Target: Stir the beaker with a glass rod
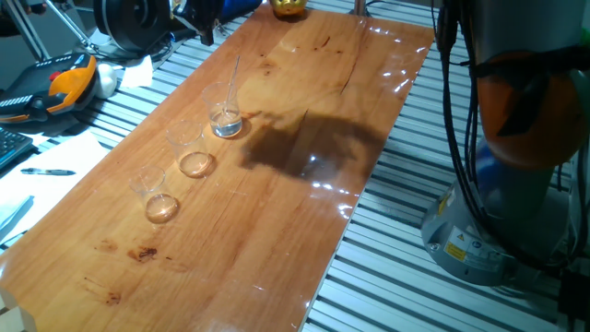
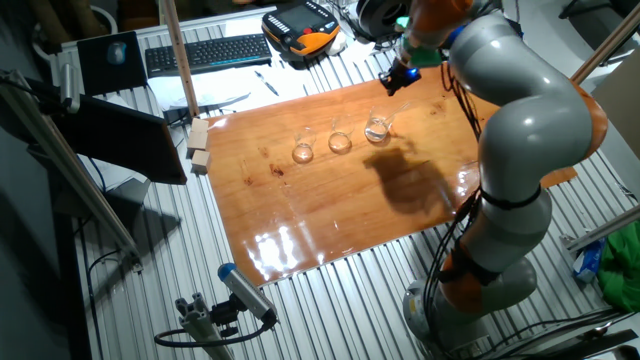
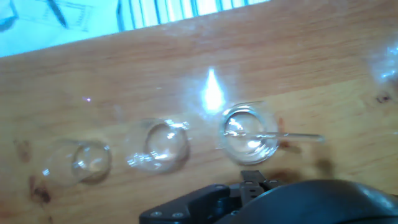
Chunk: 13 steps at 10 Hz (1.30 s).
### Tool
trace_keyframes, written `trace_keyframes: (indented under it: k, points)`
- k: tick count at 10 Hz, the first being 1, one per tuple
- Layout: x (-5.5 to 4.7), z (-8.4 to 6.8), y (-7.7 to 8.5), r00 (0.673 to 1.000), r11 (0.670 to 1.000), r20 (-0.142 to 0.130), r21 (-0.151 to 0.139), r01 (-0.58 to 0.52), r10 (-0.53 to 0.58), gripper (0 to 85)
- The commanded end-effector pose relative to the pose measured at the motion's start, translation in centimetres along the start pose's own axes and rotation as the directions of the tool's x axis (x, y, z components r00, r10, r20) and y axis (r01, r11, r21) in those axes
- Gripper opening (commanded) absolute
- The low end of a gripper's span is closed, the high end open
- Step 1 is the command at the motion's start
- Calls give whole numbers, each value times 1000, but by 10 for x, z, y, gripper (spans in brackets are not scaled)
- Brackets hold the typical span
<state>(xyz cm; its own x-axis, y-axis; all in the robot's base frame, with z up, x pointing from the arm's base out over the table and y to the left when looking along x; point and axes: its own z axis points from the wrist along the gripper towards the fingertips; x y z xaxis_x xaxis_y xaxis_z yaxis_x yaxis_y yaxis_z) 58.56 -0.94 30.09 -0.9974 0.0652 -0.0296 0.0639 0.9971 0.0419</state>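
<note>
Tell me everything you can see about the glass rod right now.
The glass rod is a thin, straight, clear stick. It stands tilted inside the beaker with the silvery bottom, at the end of the row of three; its lower end sits in the glass and it leans on the rim, the top sticking out well above. In the hand view it reaches past the rim. Nothing holds it; the gripper is shut and empty.

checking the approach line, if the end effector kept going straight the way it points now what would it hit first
Probably the glass rod leaning out of the beaker, or the beaker's rim: both sit just ahead of the end effector in the hand view. Depth is unclear, so the bare table beside them is possible.
</note>
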Motion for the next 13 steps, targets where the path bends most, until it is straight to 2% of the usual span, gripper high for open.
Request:
trace_keyframes:
  k: [1,3,6,13]
  points:
    - [2,-1,3,1000,1000,-20,19,18,-17,0]
    - [9,-2,5,999,998,-25,46,46,-45,0]
    - [11,-3,3,997,996,-35,60,71,-69,0]
    - [12,-5,1,996,995,-36,53,83,-81,0]
